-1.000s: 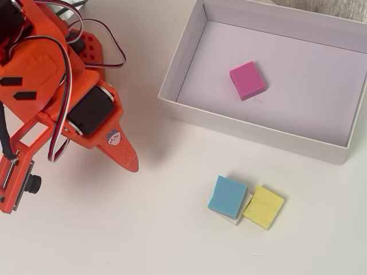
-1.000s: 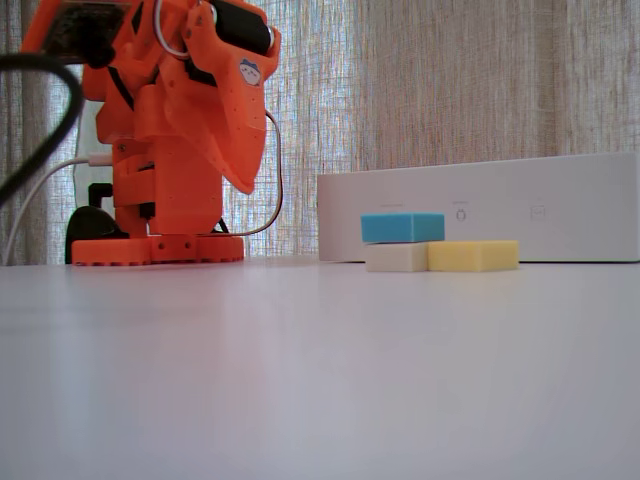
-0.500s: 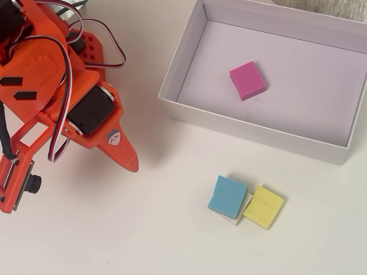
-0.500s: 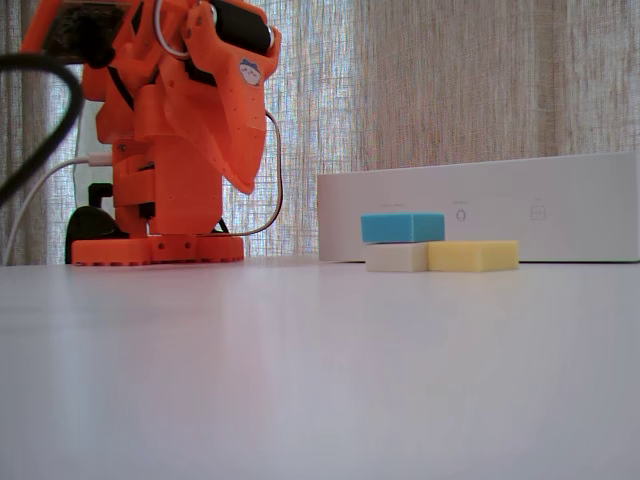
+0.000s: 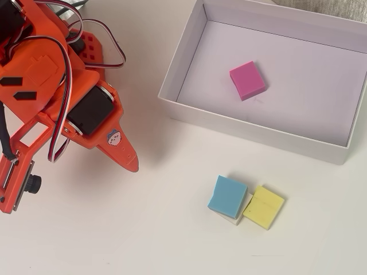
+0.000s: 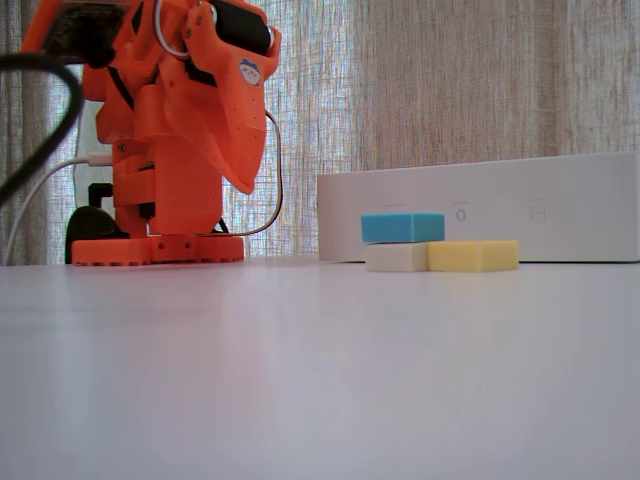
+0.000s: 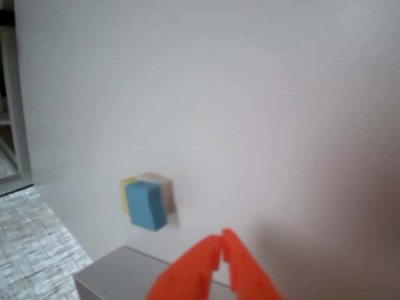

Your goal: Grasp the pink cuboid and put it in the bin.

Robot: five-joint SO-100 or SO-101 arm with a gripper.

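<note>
Table (image 5: 143, 240): white, carrying everything. Orange arm (image 5: 51, 97) is sitting folded at the left of the overhead view, well apart from the blocks.

Bin (image 5: 189, 40) is lying at upper right in the overhead view, its long white wall facing the fixed camera (image 6: 560, 205).

Gripper (image 7: 221, 242) is showing in the wrist view with fingertips meeting, nothing between them.

Pink cuboid (image 5: 247, 80) is resting flat on the bin floor, clear of the walls.

Outside the bin: light blue block (image 5: 227, 195) is lying atop a white block (image 6: 396, 258), with the yellow block (image 5: 264, 207) touching beside.
</note>
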